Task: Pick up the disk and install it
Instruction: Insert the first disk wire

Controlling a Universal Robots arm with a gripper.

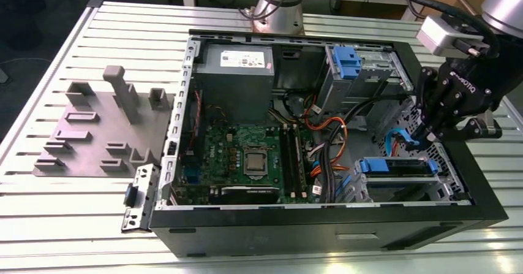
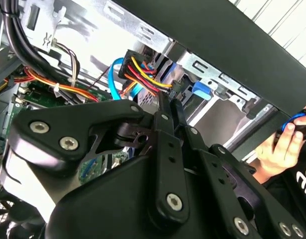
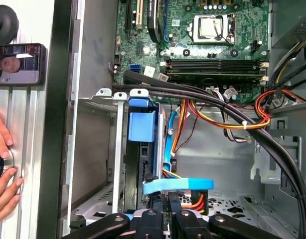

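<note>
In the exterior view, the flat silver-grey disk (image 1: 398, 166) with blue plastic rails sits mostly hidden inside its grey metal drive cage (image 1: 444, 191). In the second wrist view the robot's black hand (image 2: 168, 103) blocks much of the open computer case (image 2: 232, 45), and what it touches cannot be told. A person's hand (image 2: 280, 148) is cut off at that view's edge.

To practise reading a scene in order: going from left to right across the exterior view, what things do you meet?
Grey fixture → motherboard → orange cable bundle → blue-railed disk.
</note>
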